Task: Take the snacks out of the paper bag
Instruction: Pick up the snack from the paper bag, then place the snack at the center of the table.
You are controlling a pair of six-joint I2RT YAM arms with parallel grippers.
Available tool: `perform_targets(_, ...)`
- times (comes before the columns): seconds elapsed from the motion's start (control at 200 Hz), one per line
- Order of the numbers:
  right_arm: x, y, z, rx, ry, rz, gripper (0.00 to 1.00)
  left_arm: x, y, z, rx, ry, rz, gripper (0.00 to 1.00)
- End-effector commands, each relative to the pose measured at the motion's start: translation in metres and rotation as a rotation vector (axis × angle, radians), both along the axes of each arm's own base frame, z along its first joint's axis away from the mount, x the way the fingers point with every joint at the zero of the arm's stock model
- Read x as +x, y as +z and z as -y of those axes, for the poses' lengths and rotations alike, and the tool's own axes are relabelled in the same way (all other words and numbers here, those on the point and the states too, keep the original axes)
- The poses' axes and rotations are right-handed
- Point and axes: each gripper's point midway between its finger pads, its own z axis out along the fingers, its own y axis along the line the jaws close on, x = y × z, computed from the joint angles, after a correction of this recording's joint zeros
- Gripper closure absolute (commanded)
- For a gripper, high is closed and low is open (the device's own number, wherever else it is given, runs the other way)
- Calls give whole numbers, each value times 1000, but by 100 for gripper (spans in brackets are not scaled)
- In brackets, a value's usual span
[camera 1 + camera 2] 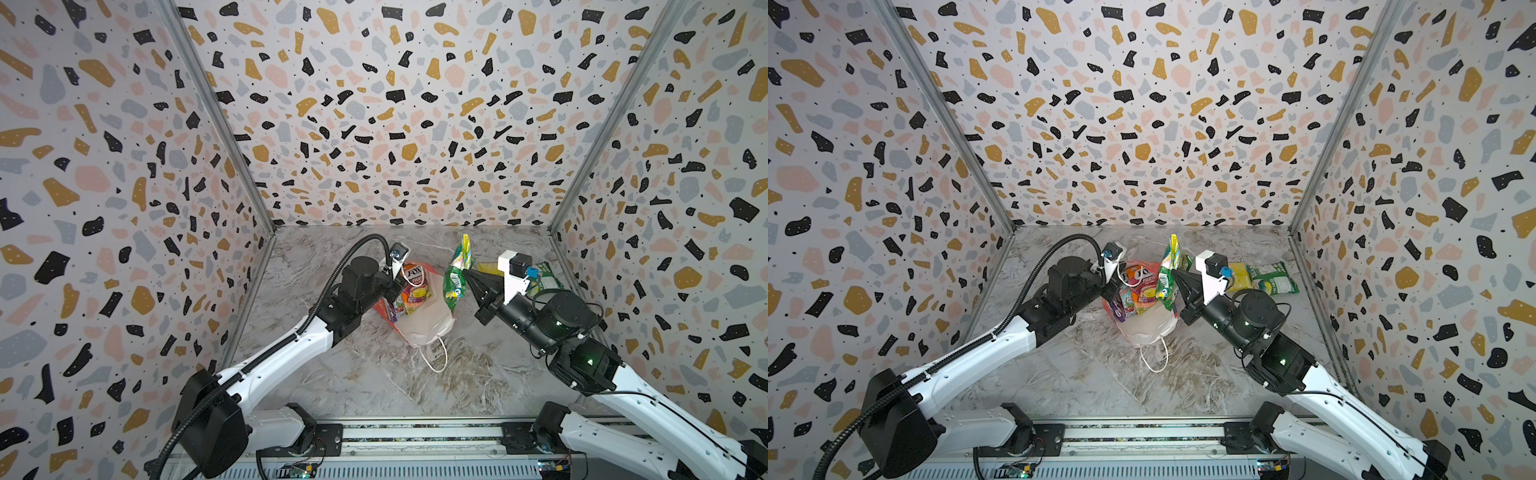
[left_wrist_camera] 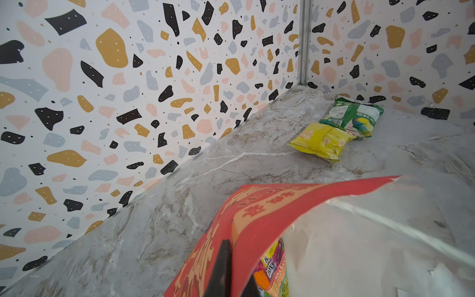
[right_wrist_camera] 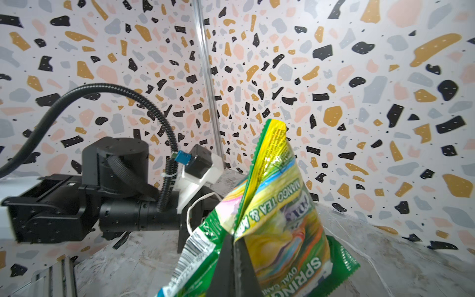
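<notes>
R pincer (image 3: 233, 235) pinches crumpled green-yellow packet (image 3: 272, 205); L pincer (image 2: 235, 270) pinches red bag (image 2: 270, 203) rim, white inside.

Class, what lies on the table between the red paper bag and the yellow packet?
Bare table, per the left wrist view, from paper bag to yellow packet.

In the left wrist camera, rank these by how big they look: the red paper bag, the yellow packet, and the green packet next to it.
1. paper bag: largest by far, though also nearest the camera.
2. yellow packet and green packet: about alike; the green lies farther off, so unranked.
</notes>
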Motion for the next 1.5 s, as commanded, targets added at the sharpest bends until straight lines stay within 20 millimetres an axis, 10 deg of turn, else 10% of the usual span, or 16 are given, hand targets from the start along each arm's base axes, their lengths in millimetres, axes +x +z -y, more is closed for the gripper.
perform_targets(0.0,12,22,32,83,-153,-14,100,-12,21,4,-77,-48,64,100)
perform_targets(0.551,131,-111,47,119,-392,-451,100,-35,11,0,-148,-67,114,100)
perform_targets(0.941,159,-199,48,201,-530,-657,100,-38,2,2,-167,-83,100,100)
perform_targets(1.397,186,-248,54,296,-610,-790,100,-44,-5,2,-174,-97,86,100)
perform_targets(1.497,193,-250,53,298,-617,-784,86,-44,-4,3,-179,-101,84,100)
